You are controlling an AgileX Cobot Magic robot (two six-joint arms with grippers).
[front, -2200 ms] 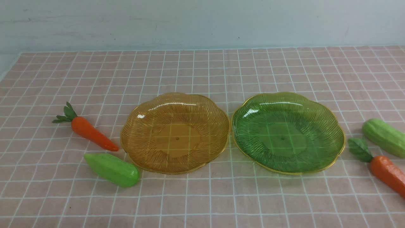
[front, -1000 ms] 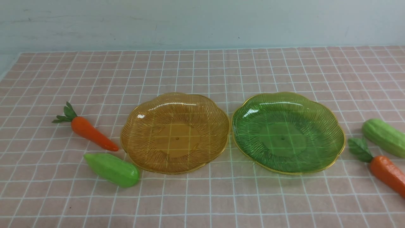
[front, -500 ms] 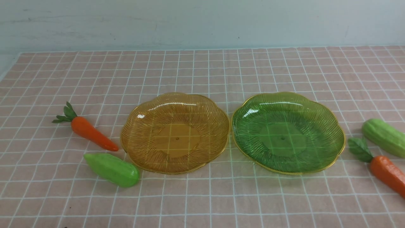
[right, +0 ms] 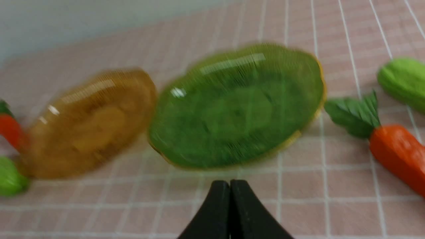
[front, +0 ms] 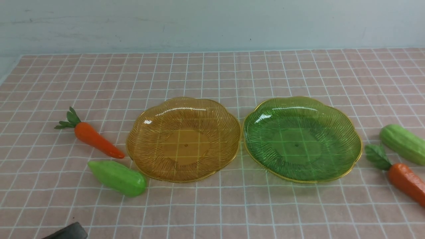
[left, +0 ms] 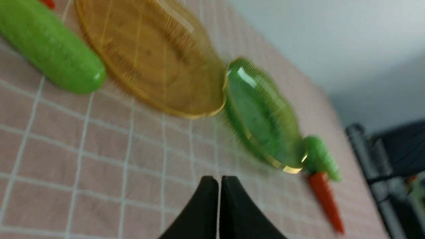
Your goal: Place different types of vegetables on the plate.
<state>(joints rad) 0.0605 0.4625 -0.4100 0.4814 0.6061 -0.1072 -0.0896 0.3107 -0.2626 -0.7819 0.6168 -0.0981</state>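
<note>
The left gripper [left: 218, 179] and right gripper [right: 229, 182] are clenched, empty. A carrot [front: 94, 139] and gourd [front: 118, 177] lie at 9 o'clock of the amber plate [front: 139, 127]. Open first, then grip the gourd crosswise, mid-body.

Closed, empty: left pincer [left: 219, 180]; right pincer [right: 229, 183]

The tool [right: 229, 184] is hanging above the table [right: 298, 199], its jaws pressed together. Beyond it the green plate [right: 239, 109] and amber plate [right: 89, 122] are lying side by side, blurred. A carrot [right: 395, 156] and gourd [right: 403, 83] are lying beside the green plate. A second carrot [right: 10, 131] and second gourd [right: 10, 179] are showing beside the amber plate.
</note>
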